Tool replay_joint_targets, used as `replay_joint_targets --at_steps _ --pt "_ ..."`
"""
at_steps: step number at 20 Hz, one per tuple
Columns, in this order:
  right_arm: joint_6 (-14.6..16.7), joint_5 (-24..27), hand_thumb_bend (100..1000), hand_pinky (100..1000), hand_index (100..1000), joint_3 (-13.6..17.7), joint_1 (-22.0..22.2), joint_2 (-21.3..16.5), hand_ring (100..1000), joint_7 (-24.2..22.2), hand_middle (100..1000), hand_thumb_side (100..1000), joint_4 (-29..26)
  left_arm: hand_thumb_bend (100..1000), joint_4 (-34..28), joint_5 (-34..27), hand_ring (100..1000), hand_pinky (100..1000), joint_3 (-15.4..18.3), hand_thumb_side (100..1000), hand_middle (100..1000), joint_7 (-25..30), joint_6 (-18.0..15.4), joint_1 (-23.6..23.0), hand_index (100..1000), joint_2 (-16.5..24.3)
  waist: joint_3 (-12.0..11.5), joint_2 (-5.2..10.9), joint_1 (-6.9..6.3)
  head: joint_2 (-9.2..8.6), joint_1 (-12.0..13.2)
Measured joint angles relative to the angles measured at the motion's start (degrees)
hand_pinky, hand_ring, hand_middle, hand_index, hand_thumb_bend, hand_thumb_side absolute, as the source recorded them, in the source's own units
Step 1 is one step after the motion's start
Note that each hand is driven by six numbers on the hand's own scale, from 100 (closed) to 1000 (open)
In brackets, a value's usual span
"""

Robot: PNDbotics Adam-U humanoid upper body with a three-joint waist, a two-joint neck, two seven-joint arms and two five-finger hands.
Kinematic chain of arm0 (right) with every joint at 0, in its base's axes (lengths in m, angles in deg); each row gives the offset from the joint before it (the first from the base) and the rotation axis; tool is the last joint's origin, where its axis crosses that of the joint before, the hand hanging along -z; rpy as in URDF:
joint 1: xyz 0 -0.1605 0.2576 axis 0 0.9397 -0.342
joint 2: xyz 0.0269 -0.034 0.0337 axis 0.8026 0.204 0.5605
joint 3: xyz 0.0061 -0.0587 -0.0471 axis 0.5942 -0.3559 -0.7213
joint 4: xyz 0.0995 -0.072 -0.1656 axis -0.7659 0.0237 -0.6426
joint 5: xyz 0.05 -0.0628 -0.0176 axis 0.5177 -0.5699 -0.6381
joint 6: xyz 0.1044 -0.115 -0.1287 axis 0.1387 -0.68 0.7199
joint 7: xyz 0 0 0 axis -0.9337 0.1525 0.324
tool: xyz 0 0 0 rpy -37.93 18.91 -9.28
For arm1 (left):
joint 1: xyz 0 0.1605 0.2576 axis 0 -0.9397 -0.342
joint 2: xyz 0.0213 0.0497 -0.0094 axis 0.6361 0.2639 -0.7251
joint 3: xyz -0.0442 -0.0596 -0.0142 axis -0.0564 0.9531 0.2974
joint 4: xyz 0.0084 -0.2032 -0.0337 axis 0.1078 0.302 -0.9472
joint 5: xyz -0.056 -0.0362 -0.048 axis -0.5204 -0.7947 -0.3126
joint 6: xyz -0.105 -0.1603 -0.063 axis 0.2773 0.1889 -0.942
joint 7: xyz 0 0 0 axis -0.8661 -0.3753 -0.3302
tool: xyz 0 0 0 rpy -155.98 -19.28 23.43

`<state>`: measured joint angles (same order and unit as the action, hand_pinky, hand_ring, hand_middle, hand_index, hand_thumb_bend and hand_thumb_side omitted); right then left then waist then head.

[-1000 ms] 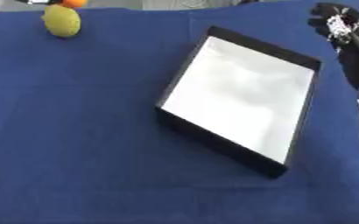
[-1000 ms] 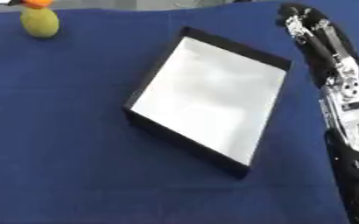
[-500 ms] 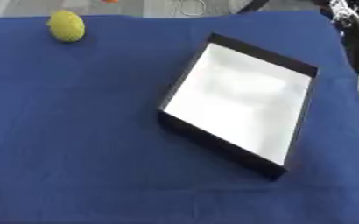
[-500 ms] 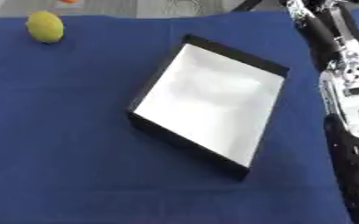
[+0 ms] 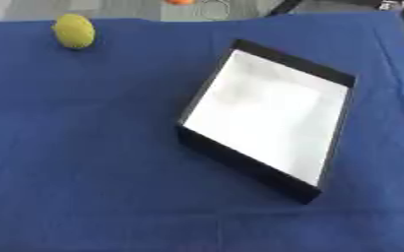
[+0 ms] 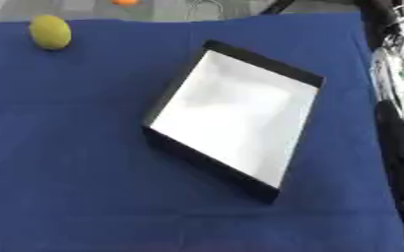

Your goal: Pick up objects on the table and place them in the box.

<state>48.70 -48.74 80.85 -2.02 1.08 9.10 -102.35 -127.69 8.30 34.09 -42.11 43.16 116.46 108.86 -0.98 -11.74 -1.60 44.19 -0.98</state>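
Note:
A yellow-green lemon-like fruit (image 5: 74, 31) lies on the blue cloth at the far left. A shallow box (image 5: 240, 161) with black walls and a bare white floor sits askew at the middle right, with nothing in it. An orange thing (image 6: 124, 2) shows at the far edge, beyond the cloth. My right forearm (image 6: 398, 74) runs along the right edge of the right eye view, beside the box and apart from it. Its hand lies past the top of the picture. My left hand shows in no view.
The blue cloth (image 5: 84, 147) covers the whole table, with wide bare room left of and in front of the box. A thin looped cable (image 5: 212, 9) lies on the grey surface past the far edge.
My right arm has stretched toward the far edge, and its hand has gone out of the top of the picture. The fruit and the box have stayed put; the view shifted slightly.

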Motion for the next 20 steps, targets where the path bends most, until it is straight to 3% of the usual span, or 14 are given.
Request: replay_joint_targets --at_steps 6,12,20 --pt "0.2 0.4 100 965 829 0.0 -1.4 -0.8 867 0.7 829 530 0.3 484 -2.7 -1.8 474 504 -3.4 100 462 0.9 -1.0 0.7 467 -0.5 0.3 -0.38 0.05 0.00 0.3" --pt "0.4 0.4 100 963 828 0.4 -3.3 -3.0 867 2.0 828 525 1.6 488 -5.3 -1.8 478 506 -5.6 100 466 3.3 0.4 0.7 477 -4.9 0.2 -0.38 0.88 0.00 0.4" --pt "1.2 0.6 100 962 828 0.7 -4.2 -6.1 866 3.1 827 524 4.8 476 -4.9 1.1 479 507 -8.7 100 468 5.1 0.6 1.7 480 -9.5 0.2 -0.38 0.81 0.00 0.6"
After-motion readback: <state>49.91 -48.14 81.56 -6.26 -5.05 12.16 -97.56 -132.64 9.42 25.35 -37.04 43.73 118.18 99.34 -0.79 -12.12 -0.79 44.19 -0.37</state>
